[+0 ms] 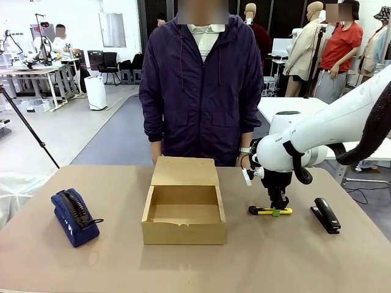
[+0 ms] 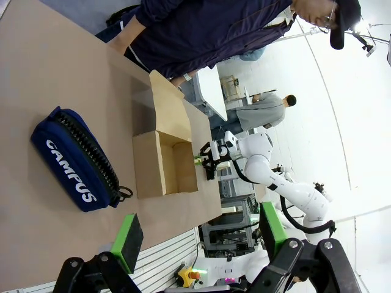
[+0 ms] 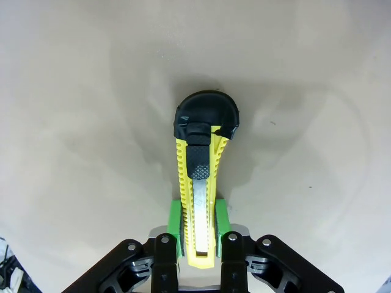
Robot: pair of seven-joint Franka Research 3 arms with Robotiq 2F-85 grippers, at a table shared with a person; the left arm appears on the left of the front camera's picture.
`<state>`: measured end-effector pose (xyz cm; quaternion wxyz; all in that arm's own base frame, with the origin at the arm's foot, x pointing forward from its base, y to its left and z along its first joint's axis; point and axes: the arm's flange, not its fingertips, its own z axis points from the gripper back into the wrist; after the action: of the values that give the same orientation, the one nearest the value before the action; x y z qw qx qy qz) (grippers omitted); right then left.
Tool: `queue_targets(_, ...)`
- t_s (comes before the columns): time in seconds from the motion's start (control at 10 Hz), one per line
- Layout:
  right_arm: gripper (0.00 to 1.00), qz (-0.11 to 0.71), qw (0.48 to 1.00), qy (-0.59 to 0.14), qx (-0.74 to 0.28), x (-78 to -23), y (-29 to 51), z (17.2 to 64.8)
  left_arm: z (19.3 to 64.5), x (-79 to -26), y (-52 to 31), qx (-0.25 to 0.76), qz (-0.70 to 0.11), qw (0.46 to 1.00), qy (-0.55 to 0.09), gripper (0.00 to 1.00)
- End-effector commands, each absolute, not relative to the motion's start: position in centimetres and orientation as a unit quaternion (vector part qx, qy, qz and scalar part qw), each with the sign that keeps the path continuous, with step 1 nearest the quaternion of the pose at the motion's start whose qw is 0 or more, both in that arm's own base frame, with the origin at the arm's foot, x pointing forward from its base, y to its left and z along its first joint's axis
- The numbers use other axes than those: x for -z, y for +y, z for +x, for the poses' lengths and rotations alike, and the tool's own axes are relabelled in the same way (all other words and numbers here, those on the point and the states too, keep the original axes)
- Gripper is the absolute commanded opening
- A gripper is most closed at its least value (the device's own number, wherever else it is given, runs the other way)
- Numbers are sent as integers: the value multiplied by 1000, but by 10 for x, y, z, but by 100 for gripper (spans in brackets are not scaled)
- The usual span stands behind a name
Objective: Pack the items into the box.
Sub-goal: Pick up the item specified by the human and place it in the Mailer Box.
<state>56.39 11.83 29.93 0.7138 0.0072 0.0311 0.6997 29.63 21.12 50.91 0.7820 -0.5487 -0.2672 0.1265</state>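
Utility knife (image 1: 270, 211): on the table (image 1: 305, 259) right of the box (image 1: 183, 231), long axis left-right. The right gripper (image 1: 278, 209) is clamped across its yellow body, which seems not yet lifted. The open box lies to that gripper's left.
Pouch (image 1: 73, 217): near left, closer to the left gripper (image 2: 198, 237), whose jaws are spread and empty.
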Motion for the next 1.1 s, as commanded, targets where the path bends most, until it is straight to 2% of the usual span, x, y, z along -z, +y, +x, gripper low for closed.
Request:
queue_targets(0.0,0,29,722,49,-690,-328,116,564,297,-512,211,-126,-557,774,-273,100)
queue_targets(0.1,0,24,737,54,-674,-359,113,560,297,-512,211,-126,-557,774,-273,100)
queue_targets(0.4,0,15,739,57,-671,-451,115,532,297,-512,211,-126,-557,774,-273,100)
queue_targets(0.5,0,14,748,47,-662,-460,113,529,297,-512,211,-126,-557,774,-273,100)
queue_targets(0.6,0,10,733,57,-677,-437,111,537,297,-512,211,-126,-557,774,-273,100)
queue_targets(1.0,0,10,733,57,-677,-437,111,537,297,-512,211,-126,-557,774,-273,100)
